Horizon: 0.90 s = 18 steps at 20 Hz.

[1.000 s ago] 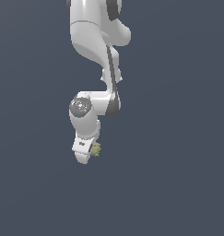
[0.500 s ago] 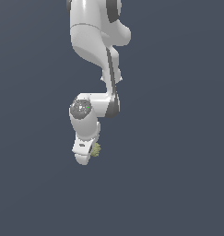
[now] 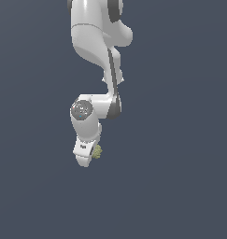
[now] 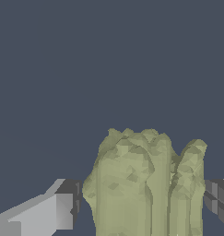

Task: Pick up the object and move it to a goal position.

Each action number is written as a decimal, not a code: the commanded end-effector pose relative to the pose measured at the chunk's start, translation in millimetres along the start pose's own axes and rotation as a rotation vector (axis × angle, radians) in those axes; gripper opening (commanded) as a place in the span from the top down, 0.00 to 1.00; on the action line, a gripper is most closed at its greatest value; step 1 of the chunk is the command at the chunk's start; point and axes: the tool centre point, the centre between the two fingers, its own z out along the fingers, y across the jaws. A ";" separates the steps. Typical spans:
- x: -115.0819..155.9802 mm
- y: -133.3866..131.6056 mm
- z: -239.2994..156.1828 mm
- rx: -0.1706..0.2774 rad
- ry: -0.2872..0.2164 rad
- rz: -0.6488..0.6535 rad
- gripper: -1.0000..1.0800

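Olive-yellow knobbly object (image 4: 145,184) pinched between the two fingers (image 4: 44,214) of the white gripper (image 3: 89,158), peeking out on the exterior view's right of it, against plain dark background.

i'm looking at a simulated space here, not a real room: nothing but a flat, even slate-blue backdrop (image 3: 180,140) on every side, no walls, furniture or floor line that i can make out. the white arm (image 3: 94,42) is smooth and plainly rendered, and the wrist view shows hard faceted polygon surfaces.
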 end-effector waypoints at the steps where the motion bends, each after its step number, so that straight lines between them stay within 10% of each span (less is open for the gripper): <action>1: -1.6 -2.5 0.1 0.001 0.000 0.000 1.00; 18: -48.6 -70.0 -5.8 0.005 0.000 0.001 1.00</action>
